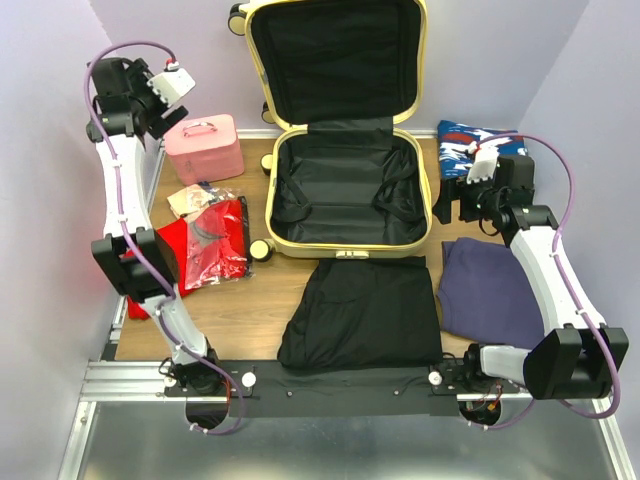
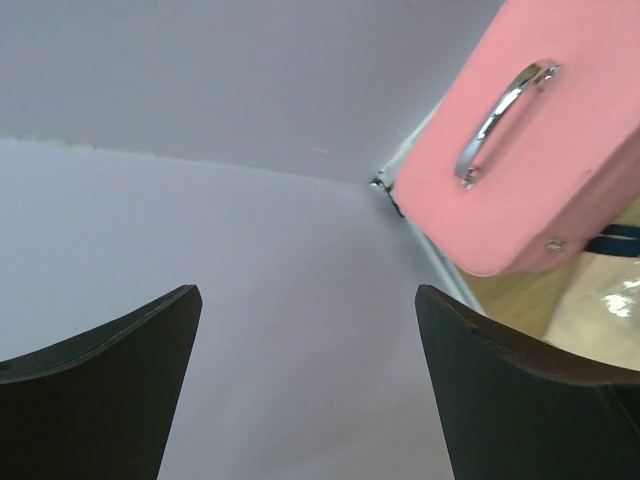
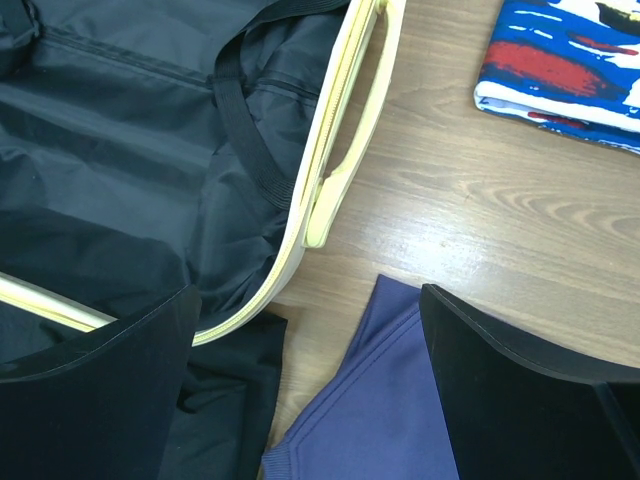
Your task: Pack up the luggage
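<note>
Both the left gripper [image 2: 310,300] and the right gripper [image 3: 305,300] hang wide open and empty, while the large pale-yellow hard-shell suitcase [image 1: 345,190] lies open mid-table, lid upright, presumably to receive the folded black garment [image 1: 365,310].

The left arm [image 1: 125,200] stands folded at the elbow, forearm reaching up and away from its base, and the left gripper [image 2: 305,292] hangs with its fingers [image 2: 110,380] spread wide, nothing between them. The right arm [image 1: 555,270] bends outward, then back inward, and the right gripper [image 3: 305,290] is likewise parted and empty.
</note>
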